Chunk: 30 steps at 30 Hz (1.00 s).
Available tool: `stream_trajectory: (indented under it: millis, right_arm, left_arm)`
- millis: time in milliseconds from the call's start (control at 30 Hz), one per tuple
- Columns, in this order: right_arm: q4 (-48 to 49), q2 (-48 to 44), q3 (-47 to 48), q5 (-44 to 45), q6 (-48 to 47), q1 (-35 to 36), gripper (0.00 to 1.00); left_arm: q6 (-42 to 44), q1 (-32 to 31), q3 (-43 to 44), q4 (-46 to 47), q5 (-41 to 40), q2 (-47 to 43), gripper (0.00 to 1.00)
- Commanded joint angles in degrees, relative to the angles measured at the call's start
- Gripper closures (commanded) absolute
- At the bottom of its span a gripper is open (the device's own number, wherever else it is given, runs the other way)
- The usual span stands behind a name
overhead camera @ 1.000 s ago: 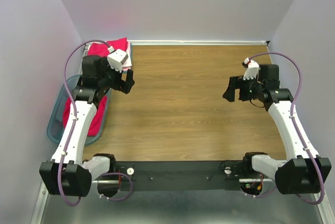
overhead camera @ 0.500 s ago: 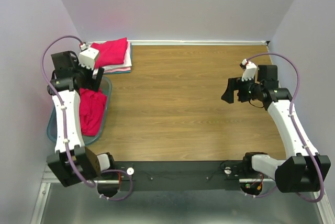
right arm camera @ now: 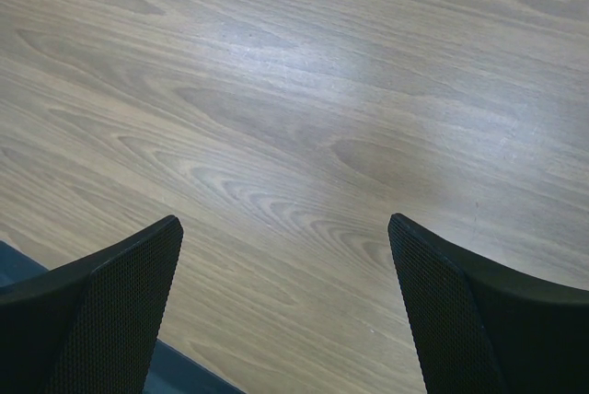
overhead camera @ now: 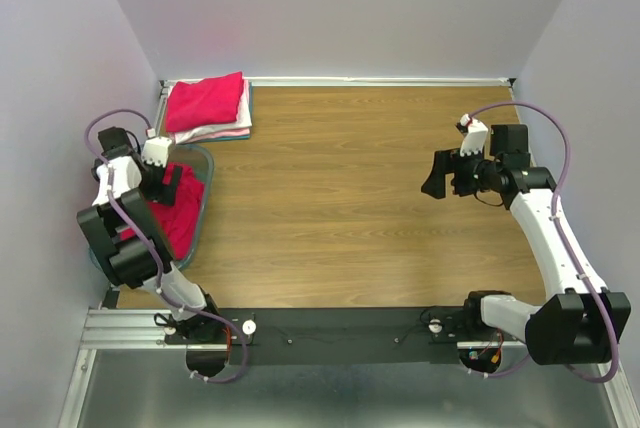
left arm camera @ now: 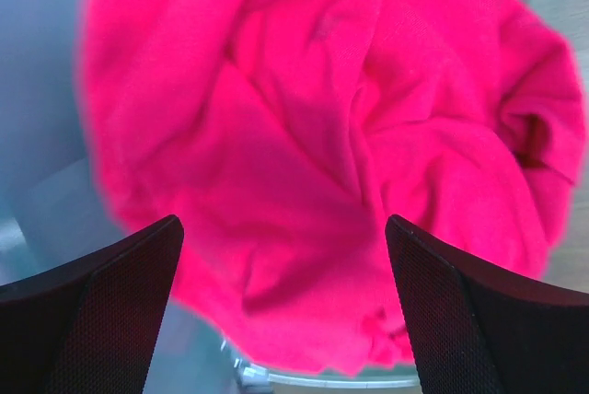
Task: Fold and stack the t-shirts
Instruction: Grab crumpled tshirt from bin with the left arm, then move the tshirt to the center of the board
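Observation:
Folded t-shirts (overhead camera: 207, 106) lie stacked at the table's back left corner, a red-pink one on top of paler ones. More t-shirts, crumpled and red-pink (overhead camera: 180, 220), fill the teal bin (overhead camera: 207, 176) at the left edge. My left gripper (overhead camera: 168, 186) hangs open just above that crumpled cloth (left arm camera: 350, 136); in the left wrist view its gripper (left arm camera: 285, 307) has both fingers apart and nothing between them. My right gripper (overhead camera: 438, 174) hovers open over bare wood on the right, and the right wrist view shows the gripper (right arm camera: 285, 311) empty.
The bin's translucent wall (left arm camera: 41, 182) shows at the left of the left wrist view. Purple-grey walls close in the wooden table (overhead camera: 350, 198) on three sides. A black rail (overhead camera: 330, 333) with both arm bases runs along the near edge.
My left arm has swung from beside the folded stack leftward and toward the near edge, and now hangs over the bin. The right arm has barely shifted. Both grippers stayed open.

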Motion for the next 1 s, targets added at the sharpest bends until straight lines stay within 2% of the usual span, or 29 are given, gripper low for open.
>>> stream_trajectory:
  millis: [0,200,267,300,367,400,533,567,633,700,733,833,867,933,967]
  right_arm:
    - [-1.1,1.1,0.4,-1.4,-0.7,-0.3,0.00]
    - [-1.2,1.0,0.0,-0.9,-1.0,-0.4,0.00]
    - [-1.2,1.0,0.0,-0.9,-1.0,-0.4,0.00]
    - [-1.1,1.0,0.1,-0.9,-1.1,-0.4,0.00]
    - [-1.2,1.0,0.2,-1.1,-1.0,-0.4,0.00]
    - [-1.2,0.8,0.1,-1.3,-1.0,-0.4,0.00]
    - [-1.2,0.0,-0.1,-2.1,-0.9,-0.3,0.00]
    - [-1.2,-0.1,-0.1,-2.1,-0.9,-0.4,0.00]
    - [-1.2,-0.5,-0.1,-2.7,-0.8,-0.3,0.00]
    - [-1.2,-0.8,-0.1,-3.7,-1.0,-1.6,0.00]
    - [-1.2,-0.9,0.0,-3.8,-0.9,-1.7,0.00]
    - [-1.2,-1.3,0.1,-3.9,-1.0,-2.2,0.00]
    - [-1.2,-1.5,0.2,-4.0,-0.9,-2.4,0.00]
    - [-1.1,-1.6,0.2,-4.2,-0.9,-3.1,0.00]
    - [-1.0,-2.1,0.2,-4.6,-0.7,-3.5,0.00]
  left_arm:
    - [0.9,0.4,-2.6,4.5,-1.4,4.4,0.02]
    - [0.6,0.6,-7.4,8.9,-2.2,9.0,0.02]
    - [0.8,0.6,-7.8,8.6,-1.6,9.6,0.20]
    - [1.0,1.0,-7.6,8.1,-1.1,9.9,0.50]
    - [1.0,1.3,-6.5,6.3,-0.8,9.3,0.86]
    - [1.0,1.5,-6.0,5.8,-0.8,8.0,1.00]
    - [3.2,2.4,-0.2,1.1,2.6,1.1,1.00]
    - [3.8,2.4,1.8,-2.7,4.3,-0.6,1.00]
    - [4.9,2.1,6.6,-7.5,12.0,-5.3,1.00]
    - [5.6,0.5,15.1,-14.1,18.2,-8.8,1.00]
    - [5.7,-2.4,21.0,-17.9,19.8,-9.5,1.00]
    - [2.6,-8.9,30.8,-22.3,24.1,-11.8,1.00]
    - [1.3,-14.1,32.7,-22.5,24.8,-12.3,1.00]
    - [-4.0,-20.2,37.6,-22.3,26.2,-13.0,1.00]
    - [-6.0,-25.8,39.0,-20.8,26.4,-13.1,1.00]
